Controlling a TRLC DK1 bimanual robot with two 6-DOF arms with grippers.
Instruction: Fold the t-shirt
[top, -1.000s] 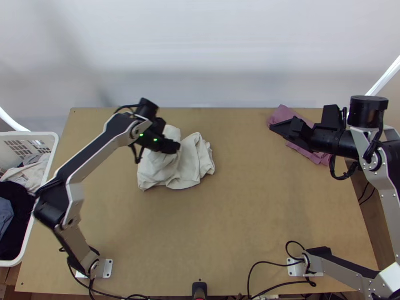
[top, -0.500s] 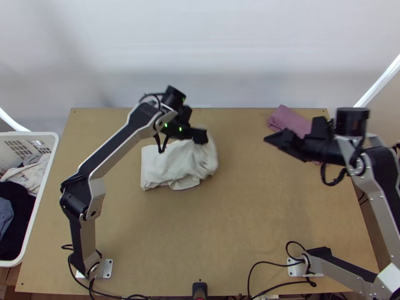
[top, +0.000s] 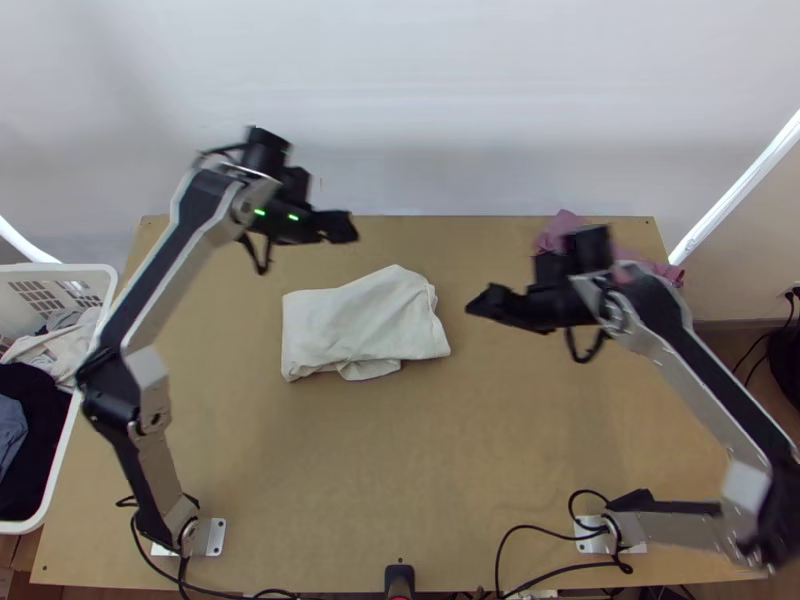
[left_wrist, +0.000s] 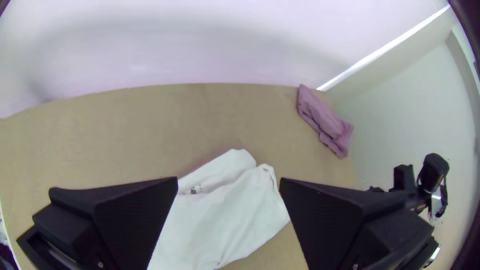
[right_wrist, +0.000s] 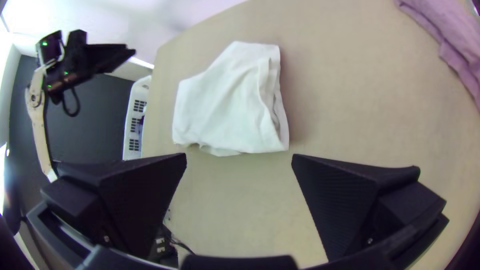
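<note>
The jaws of the left gripper (top: 350, 228) are spread wide, and they pinch nothing; in the left wrist view we find part of the white t-shirt (top: 365, 320) in the gap between them, lower down on the table (top: 420, 480). The jaws of the right gripper (top: 472, 306) are also spread wide, with nothing held, and in the right wrist view we see bare table between them.

From the top view, we place the left gripper in the air, beyond the t-shirt, near the table's far edge. The right gripper is to the right of the t-shirt, near to it but apart.

The t-shirt lies on the left and middle part of the table, folded into a compact bundle. Its upper surface is rather smooth, with some soft wrinkles. At the side which faces the right gripper, we can see layers that open a little, and along the near edge the cloth is uneven, with a lower layer coming out. In the left wrist view we notice a small printed mark (left_wrist: 194, 190) beside a fold.

At the table's far right corner there is a mauve cloth (left_wrist: 325, 117), folded and slightly rumpled. Beside the left edge of the table we see a white basket (top: 65, 268), which contains light, black and blue clothes.
</note>
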